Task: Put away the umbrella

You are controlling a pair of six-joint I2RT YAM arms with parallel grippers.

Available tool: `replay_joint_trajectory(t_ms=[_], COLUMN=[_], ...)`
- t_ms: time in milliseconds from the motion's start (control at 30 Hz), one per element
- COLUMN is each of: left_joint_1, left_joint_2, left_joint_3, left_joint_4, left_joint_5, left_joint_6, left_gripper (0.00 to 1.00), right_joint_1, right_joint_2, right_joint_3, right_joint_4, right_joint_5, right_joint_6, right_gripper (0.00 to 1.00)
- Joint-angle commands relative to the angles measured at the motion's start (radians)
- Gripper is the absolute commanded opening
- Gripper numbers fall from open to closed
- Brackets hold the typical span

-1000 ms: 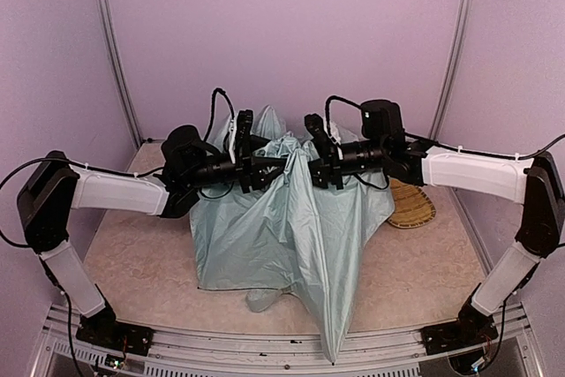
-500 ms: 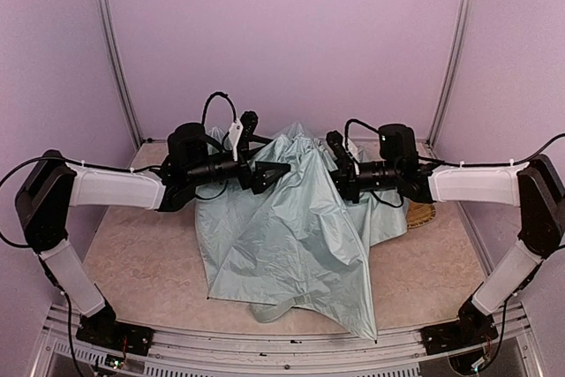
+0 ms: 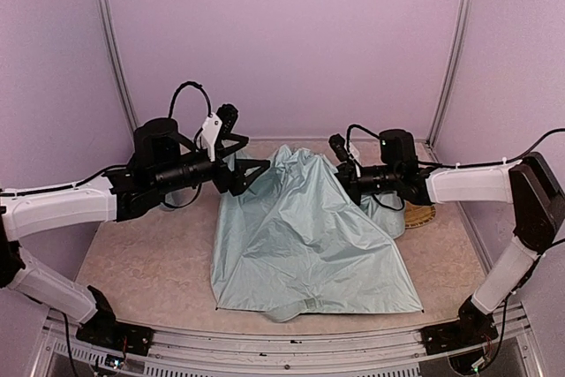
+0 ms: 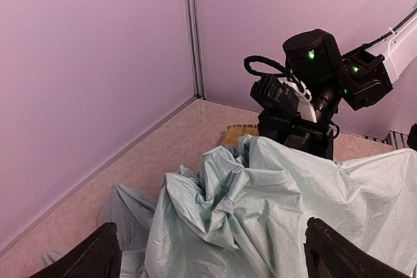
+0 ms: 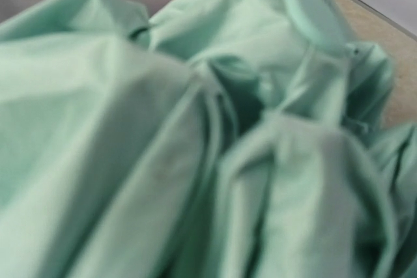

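Note:
The umbrella [image 3: 300, 245] is a heap of pale mint-green fabric spread over the middle of the table, peaked at the back right; its shaft and handle are hidden. My left gripper [image 3: 256, 154] hangs open just left of the heap's top, touching nothing. In the left wrist view its two dark fingers [image 4: 98, 255] stand wide apart over the crumpled umbrella [image 4: 280, 206]. My right gripper [image 3: 340, 169] is pressed into the fabric peak, which rises to it as if pinched. The right wrist view is filled with blurred umbrella fabric [image 5: 195, 128], and its fingers do not show. The right gripper [image 4: 293, 131] sits at the right side of the peak.
A woven straw tray [image 3: 422, 214] lies at the back right, partly behind the right arm, and the same tray [image 4: 238, 133] shows beyond the fabric. Purple walls with metal uprights [image 3: 110, 41] close in the back and sides. The front rail [image 3: 282, 342] runs just under the fabric's hem.
The left gripper has opened, let go of the fabric and drawn back to the left. The lifted fabric has dropped and spread out at the front. The right gripper has lowered and moved right, closing on the fabric.

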Motion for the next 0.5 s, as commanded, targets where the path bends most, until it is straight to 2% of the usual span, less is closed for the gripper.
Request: replay_joint_trajectory(t_ms=[0,67,133,300,467], left_joint_1=[-0.072,-0.094,-0.122,-0.184,-0.181], left_joint_2=[-0.048,-0.054,-0.063,-0.069,0.041], left_joint_3=[-0.015,-0.063,-0.118,-0.222,-0.271], left_joint_4=[-0.345,-0.426,-0.478,-0.495,-0.479], left_joint_5=[-0.188,-0.186,-0.183,-0.173,-0.198], left_joint_6=[-0.195,-0.300,-0.393,-0.493,-0.506], left_gripper=[0.76,0.65,0.62,0.61,0.64], right_joint_1=[-0.008,-0.008,-0.008,-0.008,-0.008], right_joint_2=[0.016,0.019,0.019,0.023,0.022], right_joint_3=[0.027,0.034,0.040,0.047,0.047], right_joint_4=[0.045,0.043,0.042,0.049,0.048], right_joint_5=[0.008,0.021,0.033,0.042,0.037], right_joint_6=[0.010,0.006,0.002,0.001,-0.001], right_gripper=[0.14,0.15,0.15,0.15,0.15])
